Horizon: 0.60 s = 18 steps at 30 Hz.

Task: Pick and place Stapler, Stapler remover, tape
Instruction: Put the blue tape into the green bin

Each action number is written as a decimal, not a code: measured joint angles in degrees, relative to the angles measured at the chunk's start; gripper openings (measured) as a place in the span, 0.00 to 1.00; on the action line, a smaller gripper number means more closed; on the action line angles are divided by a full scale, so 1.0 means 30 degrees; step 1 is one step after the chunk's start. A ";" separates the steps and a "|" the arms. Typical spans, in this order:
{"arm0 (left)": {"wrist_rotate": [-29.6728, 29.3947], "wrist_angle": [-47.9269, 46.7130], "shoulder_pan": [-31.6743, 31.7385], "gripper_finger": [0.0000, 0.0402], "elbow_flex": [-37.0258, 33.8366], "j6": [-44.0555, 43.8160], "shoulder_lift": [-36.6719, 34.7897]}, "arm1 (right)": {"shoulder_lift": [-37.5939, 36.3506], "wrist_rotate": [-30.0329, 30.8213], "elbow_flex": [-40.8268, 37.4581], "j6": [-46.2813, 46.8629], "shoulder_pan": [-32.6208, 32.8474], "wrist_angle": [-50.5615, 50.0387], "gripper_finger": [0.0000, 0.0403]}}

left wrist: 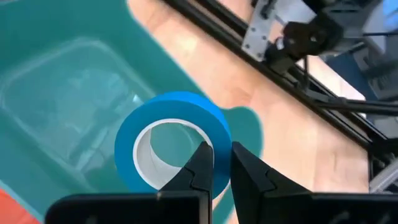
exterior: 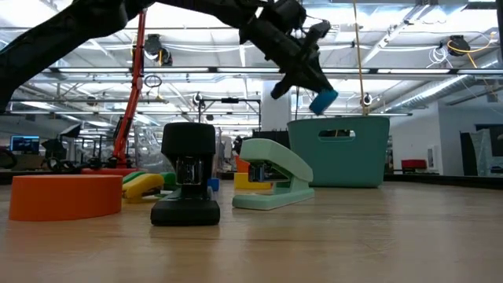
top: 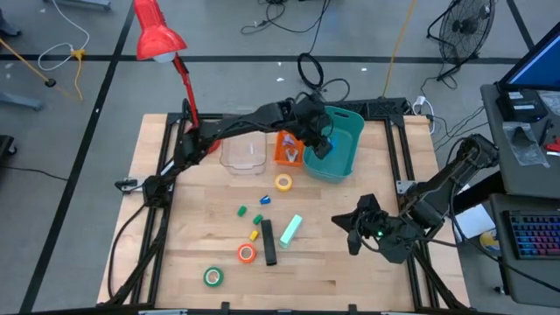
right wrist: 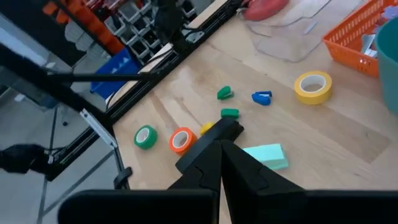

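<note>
Blue tape roll (left wrist: 171, 134) is held by the left gripper (left wrist: 221, 165) above the teal bin (top: 348, 150), the jaws pinching one wall of the ring, one finger inside the pale core and one outside. In the low view the roll (exterior: 323, 100) hangs clear above the bin's rim (exterior: 338, 119), not yet released.

Handling, by judgement: the rolls look light and stiff, with a smooth outer face that could slip; a pinch across the wall, as here, seems the sound hold. The yellow roll (top: 283, 183), orange roll (top: 247, 254) and green roll (top: 213, 277) lie flat on the table, so the same wall grip from above should serve. The mint-green stapler (top: 290, 229) and black stapler (top: 269, 242) look rigid and heavier; a grip across the narrow body near the middle appears safest. Several small coloured pieces (top: 261, 211) lie between the yellow roll and the staplers; which is the staple remover cannot be told.

The right gripper (right wrist: 219, 155) waits near the table's right edge with jaws closed and empty.

Surface: a pale wooden table (top: 332, 262), level and dry-looking. A clear tub (top: 243, 153) and an orange basket (top: 287, 147) stand beside the bin, and a red lamp (top: 157, 33) rises at the rear left. Beyond is an open workshop with a grey floor, cables and a fan (top: 464, 26).
</note>
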 joint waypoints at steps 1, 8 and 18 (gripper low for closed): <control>0.0062 -0.0306 -0.0001 0.07 0.0021 0.0310 -0.0265 | 0.0000 0.0225 0.0004 0.0186 -0.0130 -0.0110 0.01; 0.1238 -0.2931 -0.0327 0.07 0.0123 0.2809 -0.4006 | -0.0252 0.0743 -0.0003 0.0186 -0.1189 -0.0435 0.01; 1.0193 -0.2108 -0.1497 0.07 0.0130 0.2630 -0.7638 | -0.0638 0.4608 -0.0003 -0.4881 -0.2140 0.4089 0.01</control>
